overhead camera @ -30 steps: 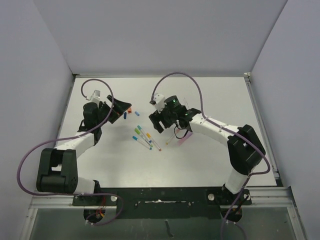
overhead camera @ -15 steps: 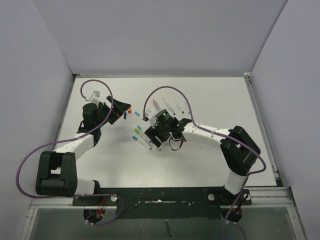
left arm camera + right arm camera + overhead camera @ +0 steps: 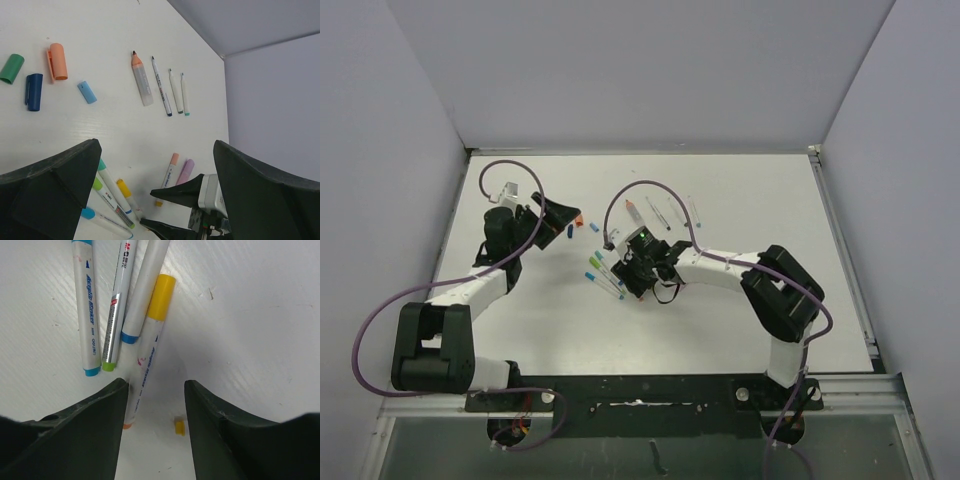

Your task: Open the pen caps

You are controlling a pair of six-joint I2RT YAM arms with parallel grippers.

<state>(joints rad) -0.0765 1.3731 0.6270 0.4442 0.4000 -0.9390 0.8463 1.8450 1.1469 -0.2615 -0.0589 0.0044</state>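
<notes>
The right claw [image 3: 155,386] is straddling the yellow-capped pen [image 3: 149,352] at centre frame. Its jaws are standing fairly wide, likely lining up to pin the barrel so the yellow cap [image 3: 163,296] can be pulled. The left claw [image 3: 156,150] is hovering wide open near loose caps [image 3: 57,61] at the desk's [image 3: 115,30] upper left, probably waiting.

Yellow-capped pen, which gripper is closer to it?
Right. The right gripper hangs over the yellow-capped pen, jaws open astride its barrel; the left gripper sits off left, by the loose caps.
</notes>
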